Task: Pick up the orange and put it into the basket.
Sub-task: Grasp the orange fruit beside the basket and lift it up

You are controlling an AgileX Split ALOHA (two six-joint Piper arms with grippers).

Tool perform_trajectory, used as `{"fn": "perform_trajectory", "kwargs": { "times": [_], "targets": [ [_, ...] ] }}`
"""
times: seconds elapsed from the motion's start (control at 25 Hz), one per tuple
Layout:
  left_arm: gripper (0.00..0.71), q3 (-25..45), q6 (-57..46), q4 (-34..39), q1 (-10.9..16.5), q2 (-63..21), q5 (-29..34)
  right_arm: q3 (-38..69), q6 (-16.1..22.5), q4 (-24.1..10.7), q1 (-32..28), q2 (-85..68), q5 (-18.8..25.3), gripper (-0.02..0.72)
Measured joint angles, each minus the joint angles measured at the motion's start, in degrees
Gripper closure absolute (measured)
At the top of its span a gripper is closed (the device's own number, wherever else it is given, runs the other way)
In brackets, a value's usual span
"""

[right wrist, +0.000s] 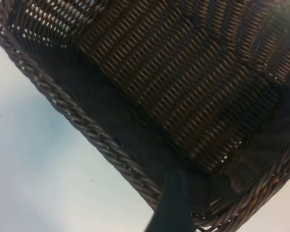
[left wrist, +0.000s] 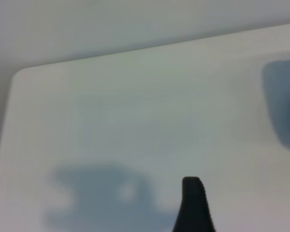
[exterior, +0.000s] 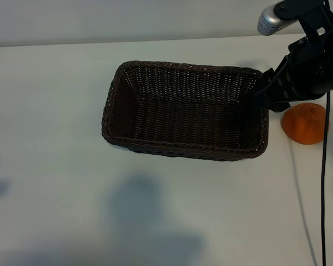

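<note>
The dark brown wicker basket [exterior: 183, 65] stands on the white table with nothing in it. The orange [exterior: 304, 123] lies on the table just off the basket's right end, apart from it. My right gripper [exterior: 261, 91] hovers over that right end, beside and a little above the orange, open and holding nothing. In the right wrist view one dark finger [right wrist: 173, 203] hangs over the braided rim [right wrist: 87, 128]. The left arm is outside the exterior view. Its wrist view shows one dark finger [left wrist: 193, 205] above bare table, the gripper open and holding nothing.
A black cable [exterior: 324, 183] hangs from the right arm down across the table, close to the orange. White tabletop [exterior: 55, 138] stretches left of and in front of the basket. The table's far edge and corner [left wrist: 19, 75] show in the left wrist view.
</note>
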Motion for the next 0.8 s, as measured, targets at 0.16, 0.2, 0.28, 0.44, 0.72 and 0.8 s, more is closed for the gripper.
{"fn": "perform_trajectory", "kwargs": {
  "times": [0.16,0.2,0.28,0.44,0.72,0.8],
  "targets": [
    [0.16,1.2,-1.8,0.9,0.0,-4.1,3.1,0.0,0.0,0.0,0.0,0.0,0.0,0.108],
    [0.16,2.1,-2.0,0.9,0.0,-5.1,3.6,0.0,0.0,0.0,0.0,0.0,0.0,0.108],
    [0.16,4.2,-2.4,0.9,0.0,-6.9,4.7,0.0,0.0,0.0,0.0,0.0,0.0,0.108],
    [0.16,8.7,-3.3,0.9,0.0,-11.2,5.8,0.0,0.0,0.0,0.0,0.0,0.0,0.108],
    [0.16,13.8,-6.6,1.0,0.0,-17.6,6.5,0.0,0.0,0.0,0.0,0.0,0.0,0.108],
    [0.16,15.2,-8.0,0.9,0.0,-18.4,6.6,0.0,0.0,0.0,0.0,0.0,0.0,0.108]
  ]
}}
